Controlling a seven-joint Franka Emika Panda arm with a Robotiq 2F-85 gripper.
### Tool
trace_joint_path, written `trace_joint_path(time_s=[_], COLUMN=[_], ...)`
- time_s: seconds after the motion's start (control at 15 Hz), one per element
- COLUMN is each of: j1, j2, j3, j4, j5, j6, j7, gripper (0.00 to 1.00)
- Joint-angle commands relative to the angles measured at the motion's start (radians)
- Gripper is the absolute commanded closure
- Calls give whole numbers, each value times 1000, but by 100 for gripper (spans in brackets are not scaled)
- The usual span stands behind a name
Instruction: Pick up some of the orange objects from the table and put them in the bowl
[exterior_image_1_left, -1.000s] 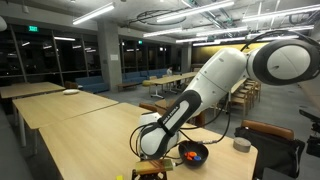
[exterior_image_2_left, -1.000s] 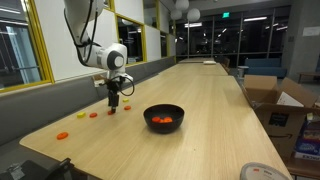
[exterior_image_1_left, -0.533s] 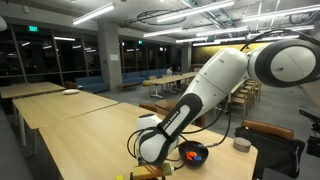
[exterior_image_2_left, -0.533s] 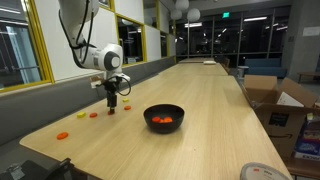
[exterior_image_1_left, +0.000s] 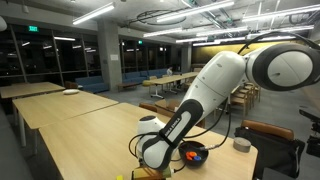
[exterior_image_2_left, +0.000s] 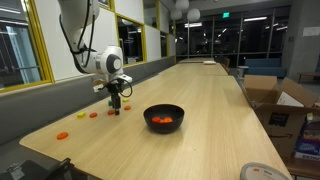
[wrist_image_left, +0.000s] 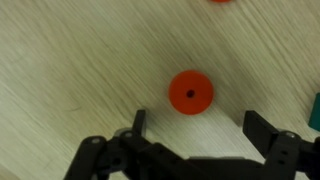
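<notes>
Pincer released, jaws spread wide, nothing between them, low over the table. Just ahead of the fingertips and roughly centred between them lies one orange disc with a dark centre, flat and untouched. Beyond it, a second orange piece is cut by the frame edge. In an exterior view more orange pieces trail to one side of the pincer; the bowl sits farther off on the opposite side, with orange bits inside.
</notes>
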Motion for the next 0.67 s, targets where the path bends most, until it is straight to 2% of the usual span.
trace_joint_path(time_s=[0.0, 0.6], j1=[36, 89], j2=[-11, -13], j3=[-16, -38], j4=[-21, -21], j5=[-44, -134], j6=[26, 30], j7=[46, 109], gripper=[0, 0])
